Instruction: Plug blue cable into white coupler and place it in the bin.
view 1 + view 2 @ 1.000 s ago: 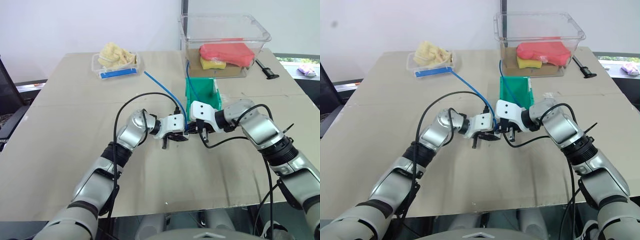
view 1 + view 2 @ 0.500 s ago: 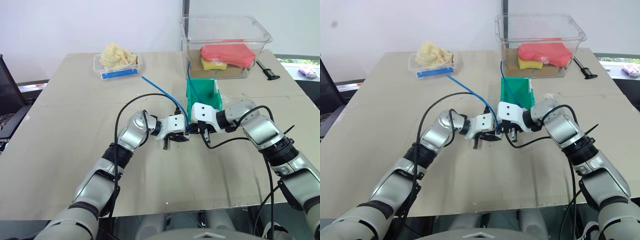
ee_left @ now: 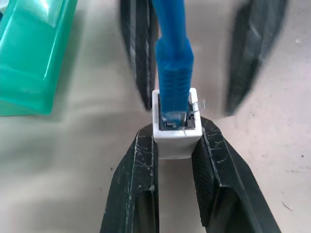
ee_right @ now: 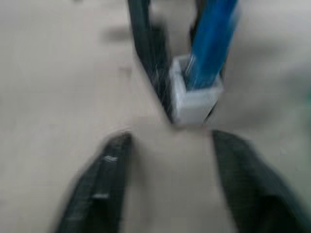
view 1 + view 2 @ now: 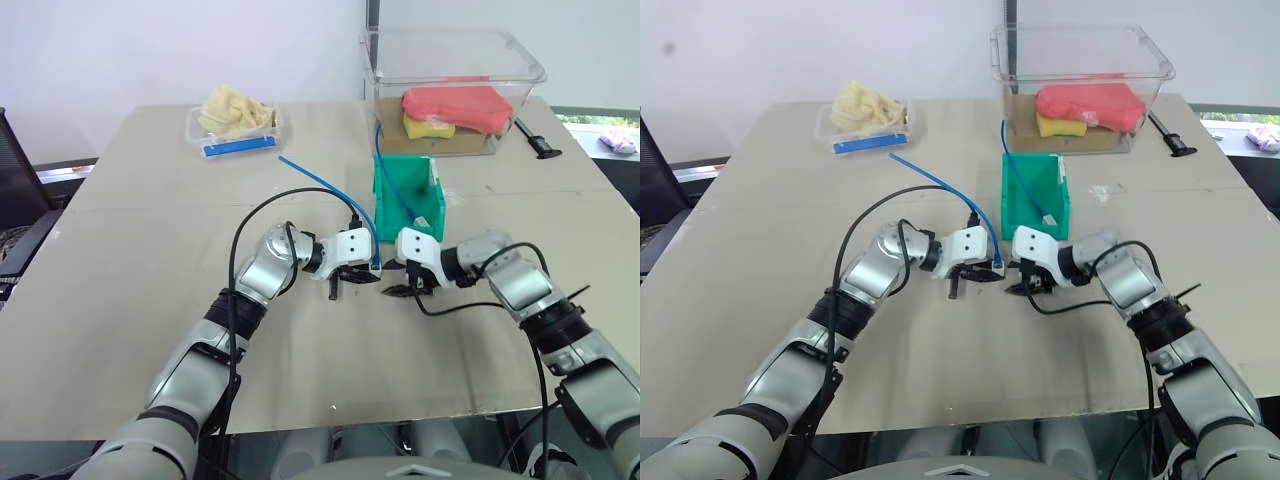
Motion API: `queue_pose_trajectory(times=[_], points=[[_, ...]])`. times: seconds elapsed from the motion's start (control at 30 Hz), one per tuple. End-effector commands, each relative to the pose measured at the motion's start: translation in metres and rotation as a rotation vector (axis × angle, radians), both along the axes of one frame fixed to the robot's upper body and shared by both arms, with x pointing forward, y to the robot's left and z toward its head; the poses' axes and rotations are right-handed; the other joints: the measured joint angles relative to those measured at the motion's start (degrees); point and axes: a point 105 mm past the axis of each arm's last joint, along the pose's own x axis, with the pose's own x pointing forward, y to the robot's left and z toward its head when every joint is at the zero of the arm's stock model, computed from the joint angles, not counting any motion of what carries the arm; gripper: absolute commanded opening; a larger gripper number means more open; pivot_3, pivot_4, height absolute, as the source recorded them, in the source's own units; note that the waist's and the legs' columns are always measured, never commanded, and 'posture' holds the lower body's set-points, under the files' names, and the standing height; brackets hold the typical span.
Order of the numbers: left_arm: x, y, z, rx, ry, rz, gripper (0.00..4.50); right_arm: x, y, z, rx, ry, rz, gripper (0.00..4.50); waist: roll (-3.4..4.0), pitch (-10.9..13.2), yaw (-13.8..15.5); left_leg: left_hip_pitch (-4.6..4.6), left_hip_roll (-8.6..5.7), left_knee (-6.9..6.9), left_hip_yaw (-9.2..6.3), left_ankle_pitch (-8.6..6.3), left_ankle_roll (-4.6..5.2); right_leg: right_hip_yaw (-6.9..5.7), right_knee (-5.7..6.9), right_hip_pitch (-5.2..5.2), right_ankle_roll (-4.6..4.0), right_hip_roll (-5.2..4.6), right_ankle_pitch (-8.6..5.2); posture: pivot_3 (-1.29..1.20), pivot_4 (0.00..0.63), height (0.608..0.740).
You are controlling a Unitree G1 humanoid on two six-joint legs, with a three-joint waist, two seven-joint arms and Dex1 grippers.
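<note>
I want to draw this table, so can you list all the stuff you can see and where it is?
Cable: one, blue, runs from mid-table to the coupler.
Coupler: one, white, on the cable's end, between the left gripper's fingers.
Bin: one, green, table centre, behind the grippers.
Tub: one, clear, far right, holding a red and a yellow thing on brown card.
Tray: one, clear with a blue strip, far left, holding something pale yellow.
Black tool: one, right of the tub.
Table: one, beige.
Left gripper: shut on the coupler.
Right gripper: open, just right of the coupler.
</note>
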Motion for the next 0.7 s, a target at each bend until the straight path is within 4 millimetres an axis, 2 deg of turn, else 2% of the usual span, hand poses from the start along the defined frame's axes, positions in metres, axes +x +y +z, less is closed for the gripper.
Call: queue_pose_trajectory(times=[0.03,0.07,0.17,0.27,0.37,0.47,0.57,0.63,0.7], points=[[-0.001,-0.001,0.008,-0.034,-0.012,0.013,0.35,-0.006,0.000,0.064,0.254,-0.150,-0.046,4.29,0.03,0.03,-0.05,-0.05,0.01,0.00,-0.01,0.00,0.00,0.00,0.00,-0.06,0.00,0.01,0.00,0.00,0.150,0.740],[-0.001,0.000,0.010,-0.046,-0.010,0.021,0.35,-0.016,-0.001,0.069,0.286,-0.135,-0.042,4.48,0.03,0.03,0.06,-0.21,0.01,-0.01,-0.03,0.01,-0.01,0.01,0.00,-0.24,-0.01,0.01,0.01,0.00,0.150,0.740],[-0.001,0.002,0.018,-0.105,0.024,0.055,0.35,-0.039,-0.008,0.072,0.301,-0.148,-0.065,4.48,0.01,0.05,0.20,-0.69,0.01,0.01,-0.24,0.02,-0.03,-0.17,-0.12,-0.57,-0.01,-0.01,0.00,0.00,0.150,0.740],[-0.003,0.002,0.036,-0.188,0.099,0.103,0.35,-0.062,-0.019,0.073,0.358,-0.169,-0.180,4.48,-0.04,0.15,0.42,-0.77,-0.02,0.01,-0.26,0.00,0.00,-0.21,-0.15,-0.58,0.01,-0.04,-0.01,0.00,0.150,0.740],[-0.001,-0.004,0.064,-0.297,0.197,0.157,0.35,-0.076,-0.030,0.076,0.400,-0.250,-0.348,4.48,-0.09,0.27,0.29,-0.77,-0.01,0.04,-0.23,0.00,0.01,-0.19,-0.11,-0.59,0.04,-0.03,-0.02,0.00,0.150,0.740],[0.010,-0.014,0.096,-0.383,0.298,0.249,0.35,-0.085,-0.038,0.082,0.457,-0.326,-0.533,4.48,-0.21,0.35,0.34,-0.74,-0.02,0.08,-0.26,0.00,0.01,-0.24,-0.05,-0.56,0.25,-0.01,-0.14,0.00,0.150,0.740],[0.020,-0.028,0.120,-0.428,0.389,0.306,0.35,-0.097,-0.040,0.080,0.467,-0.343,-0.644,4.48,-0.24,0.36,0.20,-0.64,-0.03,0.08,-0.28,0.01,0.00,-0.25,-0.01,-0.45,0.34,0.00,-0.21,0.00,0.150,0.740],[0.044,-0.043,0.136,-0.467,0.479,0.444,0.35,-0.105,-0.044,0.076,0.459,-0.350,-0.726,4.48,-0.28,0.37,0.38,-0.62,-0.05,0.09,-0.30,0.01,-0.01,-0.28,-0.01,-0.41,0.36,-0.01,-0.23,0.00,0.150,0.740],[0.057,-0.056,0.143,-0.482,0.529,0.504,0.35,-0.107,-0.048,0.074,0.446,-0.363,-0.788,4.48,-0.35,0.44,0.41,-0.59,-0.09,0.10,-0.27,0.01,-0.01,-0.24,-0.02,-0.38,0.40,-0.03,-0.25,0.00,0.150,0.740]])
